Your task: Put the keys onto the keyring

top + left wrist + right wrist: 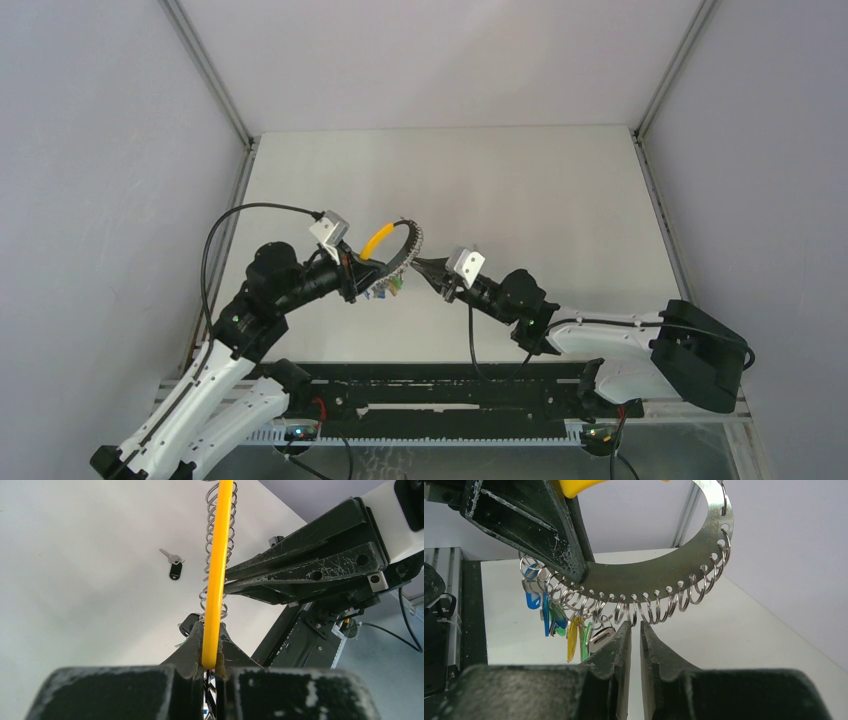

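Yellow shows between the fingers of my left gripper [362, 268]: the jaws are clamped tight on the yellow band [218, 555] of the keyring [408, 237], and its flat metal arc is between the fingertips too. I hold the keyring up off the table [520, 180], with its flat silvery arc curving away from my grip toward my other arm. A row of small wire rings [659, 607] hangs through the holes along the arc's outer edge. At the end of the keyring nearest my left fingers a bunch of tags [549, 615] dangles from those rings, blue, green and yellow pieces packed close together.

The loose key [174, 565], all silver with a black tag, lies flat on the table beneath the keyring and well apart from it. In my left wrist view it sits to the left of the yellow band. Neither of my grippers touches it.

On the far side of the keyring from my left arm, my right gripper [427, 266] points its tips at the row of small rings. Its jaws stand slightly apart, a narrow slit between them, and the tips sit just under the rings about midway along the arc. I cannot tell whether they touch a ring.
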You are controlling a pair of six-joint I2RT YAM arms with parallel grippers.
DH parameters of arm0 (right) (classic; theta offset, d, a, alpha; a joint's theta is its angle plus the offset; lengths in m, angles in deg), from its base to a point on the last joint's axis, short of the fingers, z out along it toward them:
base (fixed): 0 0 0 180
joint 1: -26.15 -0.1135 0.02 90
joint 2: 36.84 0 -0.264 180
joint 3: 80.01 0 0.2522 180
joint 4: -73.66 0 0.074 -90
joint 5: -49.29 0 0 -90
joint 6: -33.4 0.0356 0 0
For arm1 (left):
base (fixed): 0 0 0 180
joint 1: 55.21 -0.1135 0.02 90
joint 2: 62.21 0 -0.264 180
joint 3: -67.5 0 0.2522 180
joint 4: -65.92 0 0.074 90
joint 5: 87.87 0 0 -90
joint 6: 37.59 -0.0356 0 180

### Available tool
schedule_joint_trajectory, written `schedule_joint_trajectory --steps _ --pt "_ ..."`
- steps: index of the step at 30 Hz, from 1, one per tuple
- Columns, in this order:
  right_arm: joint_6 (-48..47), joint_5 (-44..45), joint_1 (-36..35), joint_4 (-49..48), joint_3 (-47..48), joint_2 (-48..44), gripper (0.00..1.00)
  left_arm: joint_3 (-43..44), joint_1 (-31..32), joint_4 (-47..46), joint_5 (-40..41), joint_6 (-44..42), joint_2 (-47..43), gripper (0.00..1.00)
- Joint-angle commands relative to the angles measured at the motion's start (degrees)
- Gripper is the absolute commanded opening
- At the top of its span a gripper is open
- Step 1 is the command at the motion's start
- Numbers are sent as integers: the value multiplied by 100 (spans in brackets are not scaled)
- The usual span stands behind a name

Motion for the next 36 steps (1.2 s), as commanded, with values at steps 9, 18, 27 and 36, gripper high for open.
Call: schedule_joint_trajectory --steps 9,18,27,36 --pt "-56 -130 -6 -145 239 -141 10 391 29 -310 -242 -75 -27 0" --pt "-61 -69 -37 -229 240 -125 10 372 47 -341 -238 -40 -36 0" --pt "-39 -61 -70 -195 301 -80 10 357 71 -390 -239 -22 -11 0" --pt "-55 -43 -86 -143 372 -11 10 332 99 -424 -240 13 -36 0"
